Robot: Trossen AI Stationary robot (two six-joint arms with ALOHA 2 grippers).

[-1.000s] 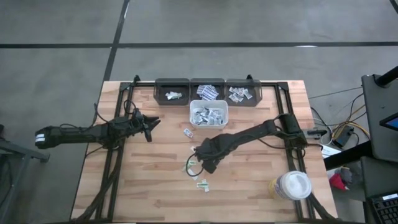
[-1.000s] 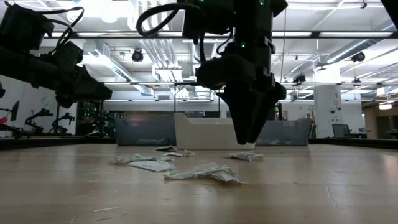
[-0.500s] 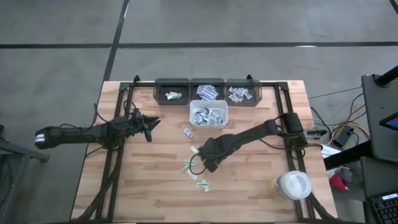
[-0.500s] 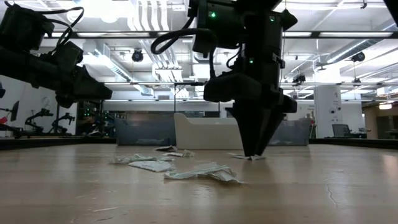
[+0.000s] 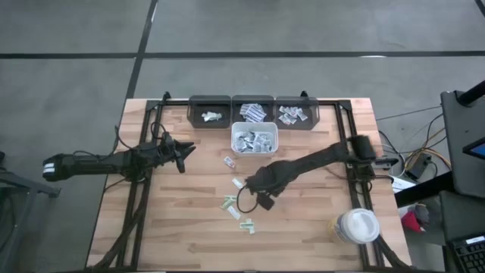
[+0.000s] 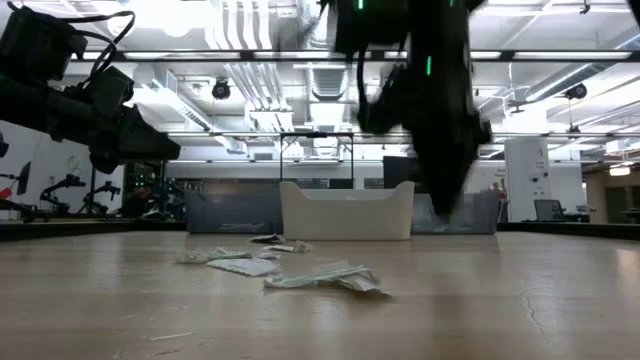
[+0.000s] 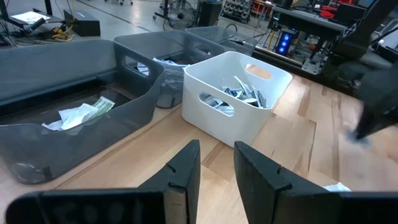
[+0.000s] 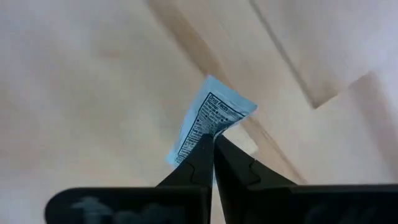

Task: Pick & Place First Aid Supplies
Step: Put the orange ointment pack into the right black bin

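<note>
Sachets lie scattered on the wooden bench (image 5: 189, 243), and one of them is off it: the right end effector (image 8: 213, 144) is closed on a light blue sachet with dark print (image 8: 208, 126), pinched by its lower edge between the two dark fingertips so that it stands up past them, slightly crumpled. Seen from above, this end effector (image 5: 258, 184) sits just in front of the white open bin (image 5: 254, 142), toward the middle of the bench. From bench height it appears raised clear of the surface, though that arm is smeared there and the height is hard to judge.

Loose sachets remain in front of the white bin: one (image 5: 228, 161) close to its front left corner, one (image 5: 237, 183) beside the right end effector, greenish ones (image 5: 231, 202) farther forward and another pair (image 5: 247, 224) farther still. The white bin holds a heap of sachets (image 5: 252, 139). Behind it stand three dark bins (image 5: 253, 111) in a row, each with a few sachets inside.

The left end effector (image 5: 182, 154) hangs to the left of the white bin, above the bench, its fingers (image 7: 183, 171) parted with nothing between them.

A white round lidded tub (image 5: 357, 226) stands far to the right of the white bin, at the bench's front corner.
</note>
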